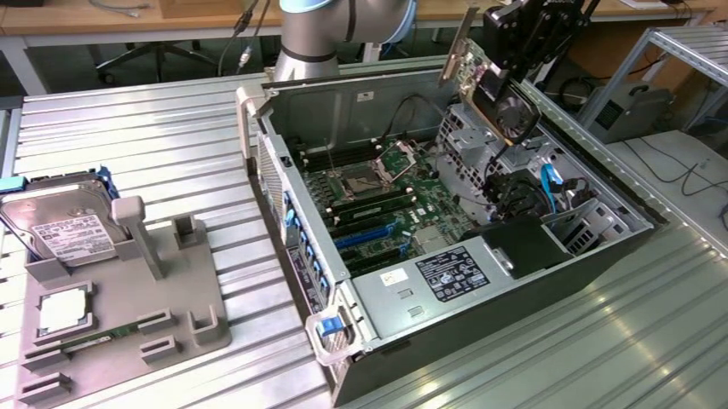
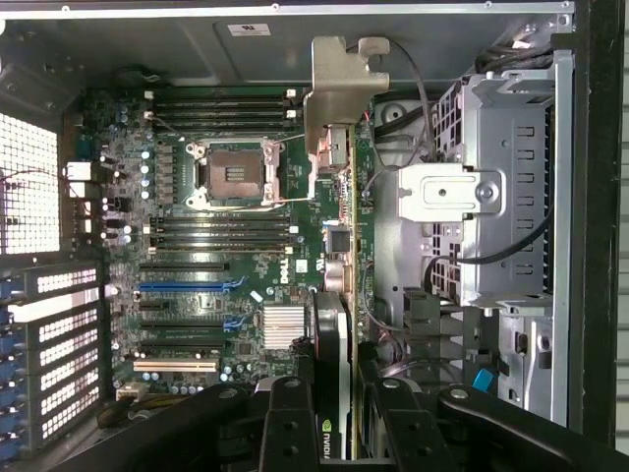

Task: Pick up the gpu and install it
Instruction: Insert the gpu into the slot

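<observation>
Ribbed silver metal tabletop [image 1: 148, 128] carries everything. One open dark computer tower case [image 1: 512, 341] lies on its side, spreading from the centre toward four o'clock in the exterior view. One green motherboard [image 1: 381, 200] with one bare processor socket [image 1: 366, 181] covers its floor. One grey plastic fixture tray [image 1: 119, 294] sits at eight o'clock, well apart from the case.

One black robot gripper [image 1: 517, 72] hangs at one o'clock above the case's far rim. Its two fingers [image 2: 290, 423] are clamped against opposite faces of the thin flat black gpu [image 1: 500, 102]. The card, with one silver end bracket [image 2: 339, 93], is held on edge in the air over the motherboard.

In the tray sit one boxy silver hard drive [image 1: 68, 234] at nine o'clock and one narrow green memory stick [image 1: 97, 341] at seven o'clock.
</observation>
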You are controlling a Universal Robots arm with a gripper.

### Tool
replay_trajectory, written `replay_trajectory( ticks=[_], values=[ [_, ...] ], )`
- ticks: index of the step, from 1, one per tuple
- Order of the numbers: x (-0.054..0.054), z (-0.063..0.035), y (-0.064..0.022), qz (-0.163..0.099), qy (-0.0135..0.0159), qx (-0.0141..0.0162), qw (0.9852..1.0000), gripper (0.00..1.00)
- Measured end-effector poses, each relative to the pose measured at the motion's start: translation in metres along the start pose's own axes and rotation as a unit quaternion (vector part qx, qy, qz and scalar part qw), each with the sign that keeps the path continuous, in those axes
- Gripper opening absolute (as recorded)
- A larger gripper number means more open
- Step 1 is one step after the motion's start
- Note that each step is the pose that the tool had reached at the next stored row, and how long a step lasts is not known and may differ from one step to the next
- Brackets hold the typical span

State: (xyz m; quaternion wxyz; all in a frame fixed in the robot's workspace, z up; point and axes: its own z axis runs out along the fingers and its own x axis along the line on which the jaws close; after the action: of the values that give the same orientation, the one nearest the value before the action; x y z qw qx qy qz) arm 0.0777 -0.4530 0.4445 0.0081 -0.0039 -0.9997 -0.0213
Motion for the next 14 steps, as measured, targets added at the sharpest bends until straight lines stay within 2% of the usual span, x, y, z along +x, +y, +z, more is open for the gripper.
replay_trajectory(
  ticks=[11, 14],
  values=[
    [0.0000, 0.0000, 0.0000, 0.000, 0.0000, 0.0000, 1.0000, 0.27],
    [0.0000, 0.0000, 0.0000, -0.017, 0.0007, 0.0003, 0.9999, 0.27]
  ],
)
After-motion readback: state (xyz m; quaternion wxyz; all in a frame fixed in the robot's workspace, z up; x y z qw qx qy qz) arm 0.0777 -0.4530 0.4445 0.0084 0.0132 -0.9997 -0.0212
